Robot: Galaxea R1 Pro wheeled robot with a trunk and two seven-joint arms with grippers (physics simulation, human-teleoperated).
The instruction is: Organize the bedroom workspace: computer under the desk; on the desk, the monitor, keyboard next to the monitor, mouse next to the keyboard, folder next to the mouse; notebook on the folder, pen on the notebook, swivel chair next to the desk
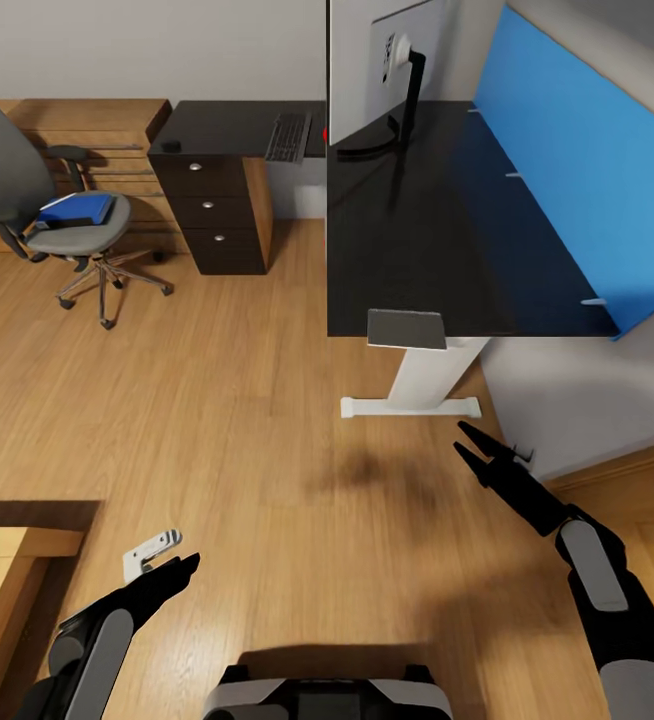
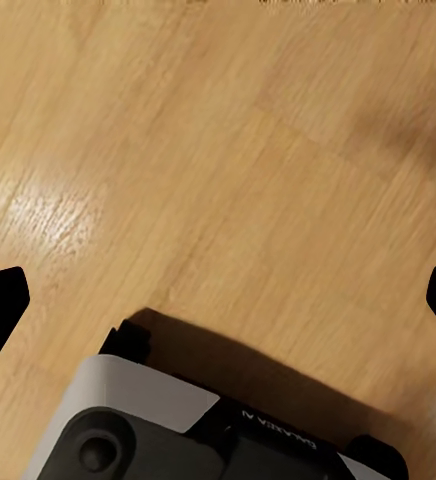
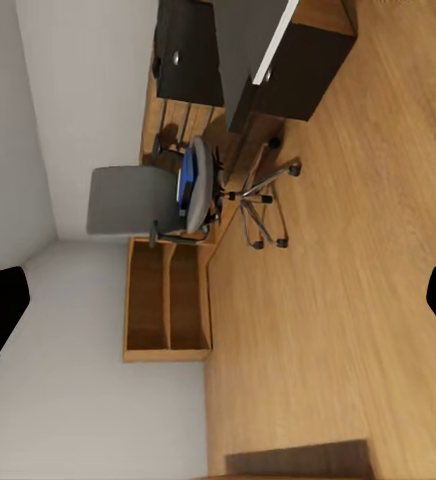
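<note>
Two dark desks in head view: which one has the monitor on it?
The near desk on white legs by the blue panel holds the monitor; the far drawer desk holds the keyboard.

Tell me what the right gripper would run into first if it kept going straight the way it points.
Probably the swivel chair: the right gripper aims across bare floor toward it. Depth is unclear, so that is a guess.

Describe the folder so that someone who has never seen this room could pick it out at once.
Start at the swivel chair standing on the wooden floor beside the dark drawer unit, away from the big desk. The folder lies flat on its grey seat. It is bright blue, the only blue thing on the chair.
</note>
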